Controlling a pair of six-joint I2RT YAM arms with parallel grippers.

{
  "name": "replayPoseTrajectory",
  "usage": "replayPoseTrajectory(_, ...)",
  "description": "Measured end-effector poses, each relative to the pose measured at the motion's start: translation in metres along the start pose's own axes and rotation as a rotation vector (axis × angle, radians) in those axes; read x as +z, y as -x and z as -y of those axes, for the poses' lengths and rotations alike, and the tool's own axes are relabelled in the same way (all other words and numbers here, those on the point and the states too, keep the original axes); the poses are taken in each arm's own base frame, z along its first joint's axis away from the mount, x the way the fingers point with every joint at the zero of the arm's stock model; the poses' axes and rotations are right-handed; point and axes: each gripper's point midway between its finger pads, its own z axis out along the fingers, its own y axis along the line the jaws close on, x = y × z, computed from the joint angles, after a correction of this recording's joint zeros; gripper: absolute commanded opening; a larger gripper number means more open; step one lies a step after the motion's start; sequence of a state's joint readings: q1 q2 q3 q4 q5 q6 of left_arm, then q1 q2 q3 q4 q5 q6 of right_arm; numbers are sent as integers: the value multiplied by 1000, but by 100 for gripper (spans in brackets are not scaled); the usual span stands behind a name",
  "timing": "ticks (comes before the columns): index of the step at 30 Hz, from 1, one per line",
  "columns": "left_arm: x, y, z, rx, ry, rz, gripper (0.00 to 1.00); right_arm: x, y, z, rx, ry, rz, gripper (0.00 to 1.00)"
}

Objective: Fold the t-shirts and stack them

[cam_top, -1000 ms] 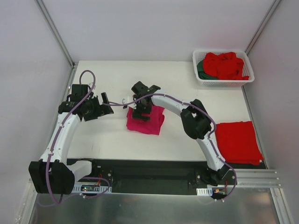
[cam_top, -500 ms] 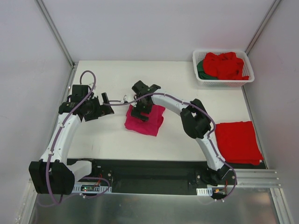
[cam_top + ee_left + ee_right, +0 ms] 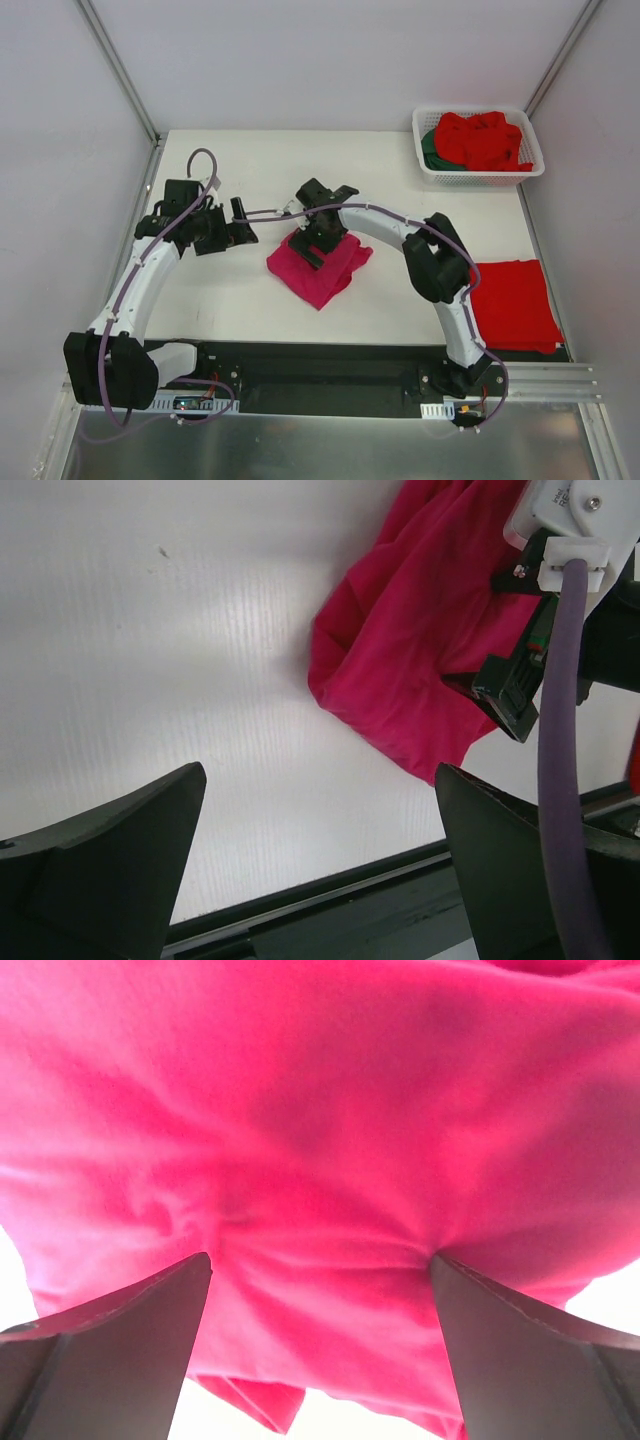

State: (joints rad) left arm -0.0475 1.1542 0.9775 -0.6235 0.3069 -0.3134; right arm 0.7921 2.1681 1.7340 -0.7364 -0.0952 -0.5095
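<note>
A: Where is the pink one?

B: The magenta t-shirt lies folded on the table at the middle of the overhead frame. It is turned cornerwise, with one point toward the bottom edge. The right gripper sits on its upper part.

A: Gripping it?

B: I judge not. In the right wrist view its fingers stand far apart at the lower corners, and cloth fills everything between them. The spread jaws are pressed onto the bundle, with nothing pinched that I can see.

A: And the other?

B: The left gripper hangs just left of the shirt, jaws wide, holding nothing.

A: What could spoil it?

B: The folds. If the right arm slides sideways while only pressing, the top layer may creep over the lower ones and open the bundle. A flap pokes out at the bottom of the right wrist view. A lift on a shallow bite could let the layers droop apart.

A: Where should it go?

B: Probably onto the folded red t-shirt at the right of the frame, well apart from here. Landing askew would leave a crooked stack.

A: Anything else?

B: The grippers are near each other, and a purple cable by the right wrist crosses the left wrist view. A careless reach could snag it. More wait in the white basket at upper right: red t-shirts over a dark green t-shirt.
</note>
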Motion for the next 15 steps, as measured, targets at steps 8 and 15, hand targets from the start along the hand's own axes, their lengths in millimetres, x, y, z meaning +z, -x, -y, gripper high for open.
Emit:
replayPoseTrajectory(8,8,2,18,34,-77,-7,99,-10,-15,2,126,-9,10,96)
replayPoseTrajectory(15,9,4,28,57,-111,3,99,-14,-16,8,142,-12,46,96)
